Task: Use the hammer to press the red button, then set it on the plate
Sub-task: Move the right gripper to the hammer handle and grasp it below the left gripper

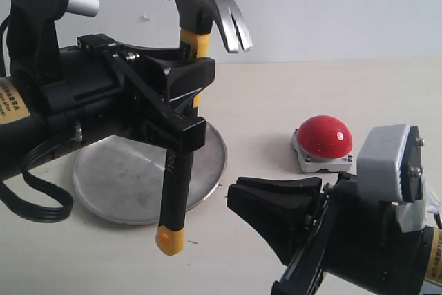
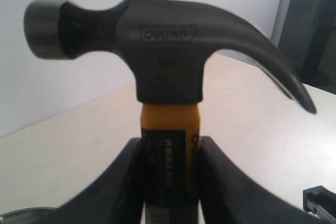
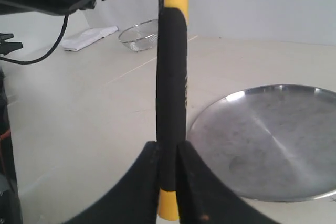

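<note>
**A:** The hammer [image 1: 177, 184] is up in the air, upright, steel head on top, its yellow end hanging over the near rim of the plate [image 1: 110, 177].

**B:** The left gripper [image 2: 170, 153] is clamped on the yellow neck, right under the head. Smart spot, I'd say: it's rigid and top-heavy, so holding it high should curb any swing.

**A:** The red button [image 1: 324, 135] sits off to the right on the table [image 1: 276, 88], well apart from the plate.

**B:** The right gripper [image 3: 168, 153] is low, its fingers slightly parted in line with the rubber handle. It looks to be holding nothing.
</note>
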